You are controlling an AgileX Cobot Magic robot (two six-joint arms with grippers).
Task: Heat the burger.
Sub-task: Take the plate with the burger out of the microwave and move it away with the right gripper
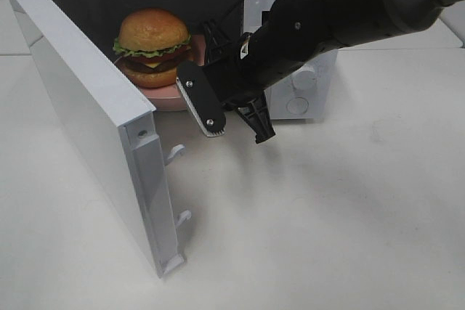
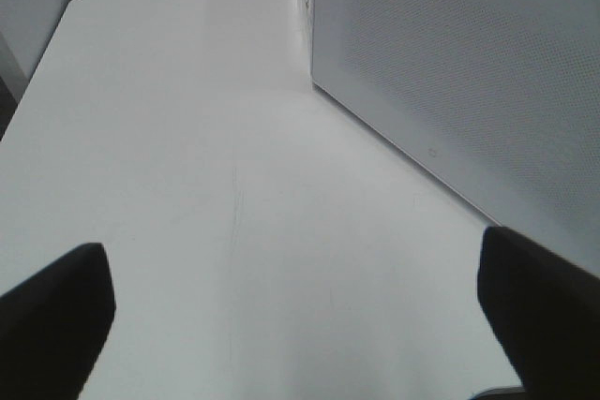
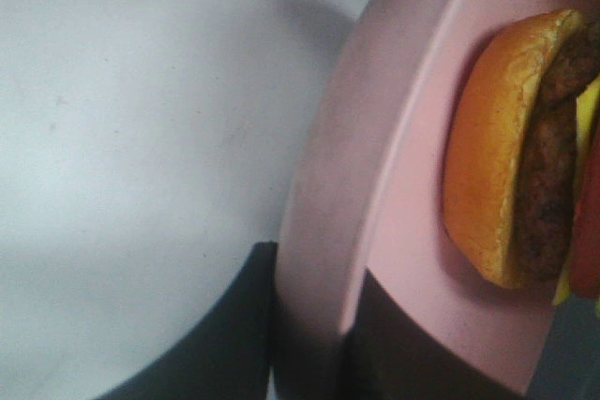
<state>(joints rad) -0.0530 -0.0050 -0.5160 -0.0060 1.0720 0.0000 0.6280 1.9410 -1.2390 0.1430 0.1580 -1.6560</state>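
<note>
Right gripper (image 3: 309, 355): closed on the rim of the pink plate (image 3: 412, 138). In the wrist view we see a dark finger on each side of the rim, pinching it. The burger (image 3: 511, 156) sits on that plate just past the fingertips, and the fingers do not touch it. We see only its bottom bun, patty and a strip each of cheese and tomato there.

From the high camera, the right arm (image 1: 327, 12) reaches in from the right, across the front of the white microwave (image 1: 305, 92). Beyond the gripper the burger (image 1: 154, 38) is upright on the plate (image 1: 171, 98), inside the dark cavity near the front opening. It has a golden bun on top with lettuce, patty and cheese below. The microwave door (image 1: 80, 99) stands wide open, swung out to the far side of the plate from the arm, with its latch hooks showing on the edge. Everything rests on a white table (image 1: 327, 215).

Left gripper (image 2: 300, 325): open and holding nothing. Its two dark fingers (image 2: 56, 316) are spread wide over bare tabletop (image 2: 187, 138). Ahead of it and off to one side stands a white perforated panel (image 2: 469, 63), upright on the table and apart from the fingers. We cannot tell from this view which part of the microwave it is. No burger shows in this view.
</note>
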